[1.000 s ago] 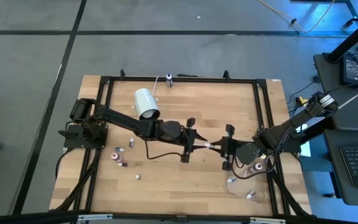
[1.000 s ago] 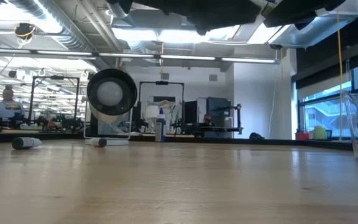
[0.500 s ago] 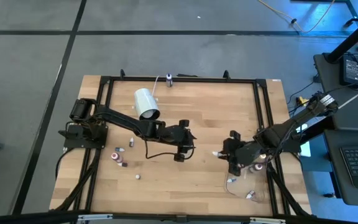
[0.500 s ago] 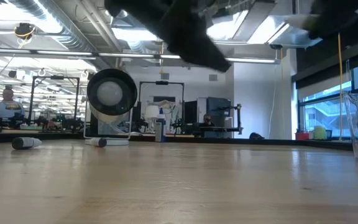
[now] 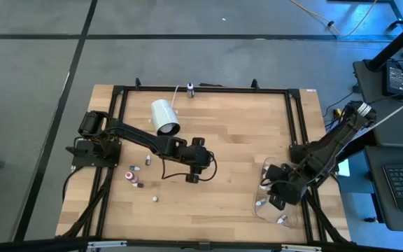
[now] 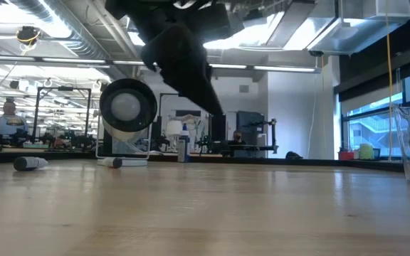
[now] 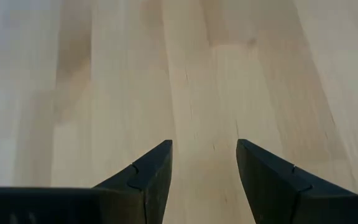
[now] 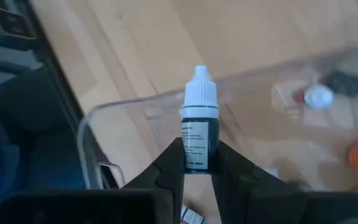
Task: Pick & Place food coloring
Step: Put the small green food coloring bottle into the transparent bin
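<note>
The wooden table (image 5: 215,126) carries a white lamp standing near its far edge. My left gripper (image 7: 204,163) hovers mid-table, fingers parted with only bare wood between them. My right gripper (image 8: 197,167) is clamped on a dark food coloring bottle (image 8: 199,134), white cap up, above the clear plastic container (image 5: 266,189). More small bottles (image 5: 134,176) lie scattered at the left.

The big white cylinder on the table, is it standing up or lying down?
Neither. The white cylinder is a lamp's head, held above the wooden table by a stand; the low view looks straight at its round end.
</note>
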You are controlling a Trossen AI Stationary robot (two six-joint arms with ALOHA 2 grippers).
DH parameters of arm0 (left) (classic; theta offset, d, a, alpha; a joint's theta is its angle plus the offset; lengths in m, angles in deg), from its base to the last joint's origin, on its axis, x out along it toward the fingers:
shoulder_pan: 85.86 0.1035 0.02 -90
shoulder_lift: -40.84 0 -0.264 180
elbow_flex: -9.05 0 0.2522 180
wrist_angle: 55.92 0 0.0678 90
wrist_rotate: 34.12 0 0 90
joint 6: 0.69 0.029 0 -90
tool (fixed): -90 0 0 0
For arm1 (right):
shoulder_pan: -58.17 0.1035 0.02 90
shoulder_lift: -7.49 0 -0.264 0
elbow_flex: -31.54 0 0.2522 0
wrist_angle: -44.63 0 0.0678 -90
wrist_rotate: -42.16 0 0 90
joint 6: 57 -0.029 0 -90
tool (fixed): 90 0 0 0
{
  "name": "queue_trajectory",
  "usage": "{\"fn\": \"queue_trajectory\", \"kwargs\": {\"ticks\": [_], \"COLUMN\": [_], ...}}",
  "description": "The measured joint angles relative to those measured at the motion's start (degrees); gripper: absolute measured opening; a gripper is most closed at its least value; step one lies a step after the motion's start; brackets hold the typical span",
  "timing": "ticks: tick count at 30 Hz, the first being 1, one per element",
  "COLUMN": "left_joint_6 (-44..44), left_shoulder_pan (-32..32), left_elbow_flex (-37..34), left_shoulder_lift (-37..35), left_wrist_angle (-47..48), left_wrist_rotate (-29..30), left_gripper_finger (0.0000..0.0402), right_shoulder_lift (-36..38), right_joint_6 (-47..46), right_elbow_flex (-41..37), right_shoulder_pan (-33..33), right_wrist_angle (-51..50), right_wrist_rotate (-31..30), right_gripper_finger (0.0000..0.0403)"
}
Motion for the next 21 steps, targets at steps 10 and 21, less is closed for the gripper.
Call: {"fn": "queue_trajectory", "kwargs": {"ticks": [10,21], "left_joint_6": [-1.55,-14.65], "left_shoulder_pan": [0.0,0.86], "left_elbow_flex": [0.0,0.0], "left_shoulder_lift": [0.0,0.0], "left_wrist_angle": [4.98,22.45], "left_wrist_rotate": [0.18,10.22], "left_gripper_finger": [0.0169,0.0169], "right_shoulder_lift": [-0.07,-0.13], "right_joint_6": [-6.32,-6.41], "right_elbow_flex": [-8.29,-13.05], "right_shoulder_pan": [0.78,0.59], "right_wrist_angle": [6.6,14.18], "right_wrist_rotate": [-0.41,-0.48], "right_gripper_finger": [0.0079,0.008]}}
